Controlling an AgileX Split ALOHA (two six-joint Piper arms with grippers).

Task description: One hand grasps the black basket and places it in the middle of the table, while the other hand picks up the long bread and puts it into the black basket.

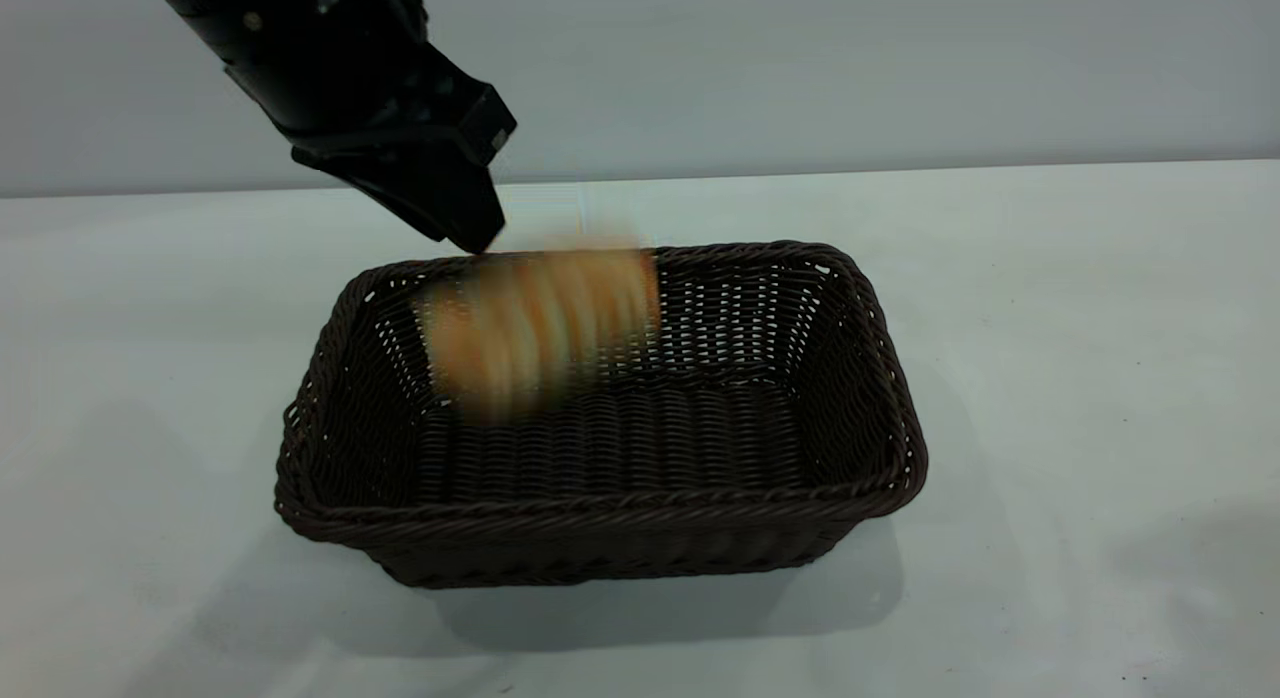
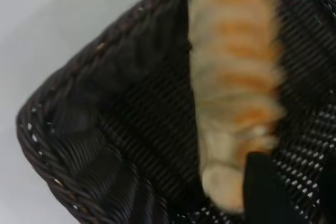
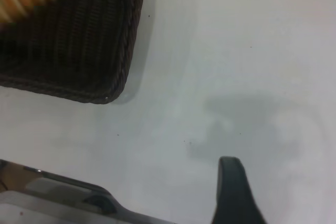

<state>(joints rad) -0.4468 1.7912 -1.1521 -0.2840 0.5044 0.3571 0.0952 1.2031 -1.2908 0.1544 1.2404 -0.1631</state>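
Black wicker basket is set on the table. Blurred bread is seen inside it, apart from the left pincer. Whether either pincer is released cannot be told.

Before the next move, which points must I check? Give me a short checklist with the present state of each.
1. black basket stands flat on the table: ok.
2. long bread is over the basket's inside, not past the rim: ok.
3. Bread has settled on the basket floor: cannot tell, it is blurred.
4. left gripper is above the rim, clear of the wicker: ok.
5. right gripper is off the basket, over bare table: ok.
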